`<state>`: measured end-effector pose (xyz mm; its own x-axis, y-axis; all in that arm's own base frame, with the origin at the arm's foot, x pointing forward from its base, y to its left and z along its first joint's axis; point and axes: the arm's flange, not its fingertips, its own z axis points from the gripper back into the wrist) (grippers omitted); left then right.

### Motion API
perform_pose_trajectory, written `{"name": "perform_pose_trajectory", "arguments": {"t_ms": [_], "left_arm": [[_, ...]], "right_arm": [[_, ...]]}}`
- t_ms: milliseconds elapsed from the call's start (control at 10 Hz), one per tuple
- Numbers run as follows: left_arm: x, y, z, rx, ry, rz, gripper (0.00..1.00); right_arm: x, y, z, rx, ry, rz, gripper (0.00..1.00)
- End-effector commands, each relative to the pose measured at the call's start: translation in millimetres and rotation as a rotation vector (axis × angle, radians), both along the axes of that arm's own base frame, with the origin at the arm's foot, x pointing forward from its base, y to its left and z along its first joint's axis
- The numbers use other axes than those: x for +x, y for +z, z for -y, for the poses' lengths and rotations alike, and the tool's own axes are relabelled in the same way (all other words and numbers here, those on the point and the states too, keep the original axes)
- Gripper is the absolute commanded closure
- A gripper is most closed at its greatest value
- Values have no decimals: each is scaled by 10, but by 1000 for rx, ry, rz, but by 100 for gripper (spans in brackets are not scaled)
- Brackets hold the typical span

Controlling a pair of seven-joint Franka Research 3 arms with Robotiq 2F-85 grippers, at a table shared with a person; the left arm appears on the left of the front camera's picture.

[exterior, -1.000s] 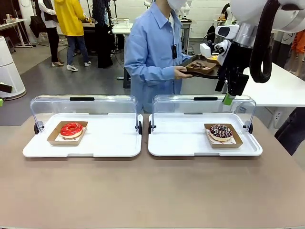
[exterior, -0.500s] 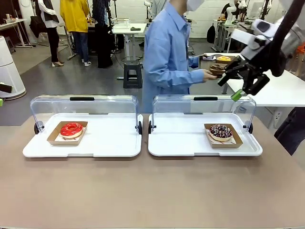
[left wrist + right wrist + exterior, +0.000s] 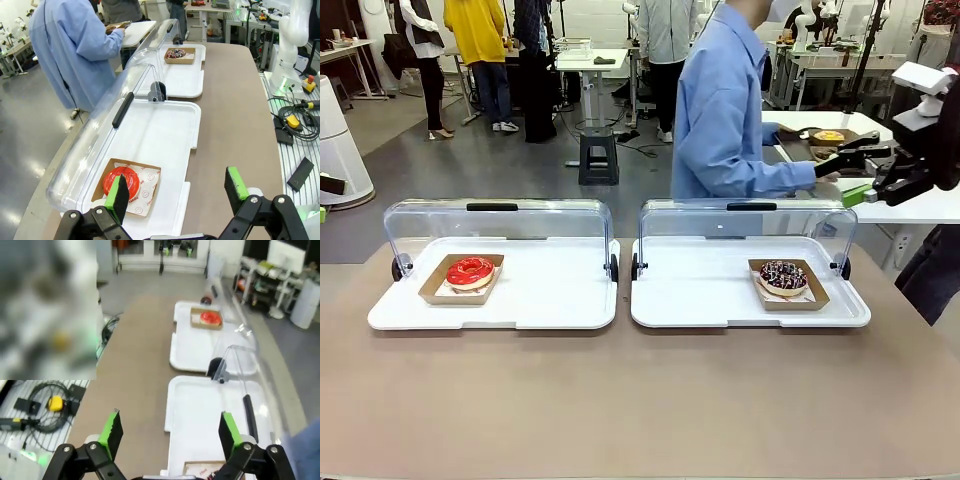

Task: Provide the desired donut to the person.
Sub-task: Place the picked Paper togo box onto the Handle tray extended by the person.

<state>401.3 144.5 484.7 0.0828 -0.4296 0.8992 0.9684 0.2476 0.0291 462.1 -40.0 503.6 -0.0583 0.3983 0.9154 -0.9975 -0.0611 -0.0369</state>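
Note:
A red-glazed donut (image 3: 470, 271) lies in a cardboard tray on the left white tray (image 3: 550, 300). On the right white tray (image 3: 700, 295) a chocolate donut with sprinkles (image 3: 783, 277) sits in its own cardboard tray. The person (image 3: 725, 115) in a light blue shirt stands behind the right tray, turned toward the back table. My right gripper (image 3: 850, 178) hovers open at the far right, above the right lid. My left gripper (image 3: 176, 190) is open above the table's near side, with the red donut (image 3: 122, 181) just beyond one finger. The right wrist view is blurred; its gripper (image 3: 169, 432) is open.
Clear lids (image 3: 495, 225) stand raised behind both trays. A dark tray with more donuts (image 3: 830, 138) is in the person's hands by the white back table. Other people stand far behind. Bare brown tabletop (image 3: 640, 400) stretches in front of the trays.
The person has turned and stepped right, carrying the dark donut tray to the back table. My right arm has swung out to the right edge. Donuts on the white trays have not moved.

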Motion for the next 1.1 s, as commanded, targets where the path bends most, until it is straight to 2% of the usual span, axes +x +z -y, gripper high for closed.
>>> {"name": "perform_pose_trajectory", "arguments": {"t_ms": [0,200,400,1000], "left_arm": [[-12,17,5,-12,12,-3,0],[-12,17,5,-12,12,-3,0],[-12,17,5,-12,12,-3,0],[-12,17,5,-12,12,-3,0]], "right_arm": [[-4,-98,140,36,-75,-6,0],[-34,-135,251,33,-211,-60,0],[-100,-142,268,-28,-294,-70,0],[-309,-162,407,24,-346,-83,0]]}}
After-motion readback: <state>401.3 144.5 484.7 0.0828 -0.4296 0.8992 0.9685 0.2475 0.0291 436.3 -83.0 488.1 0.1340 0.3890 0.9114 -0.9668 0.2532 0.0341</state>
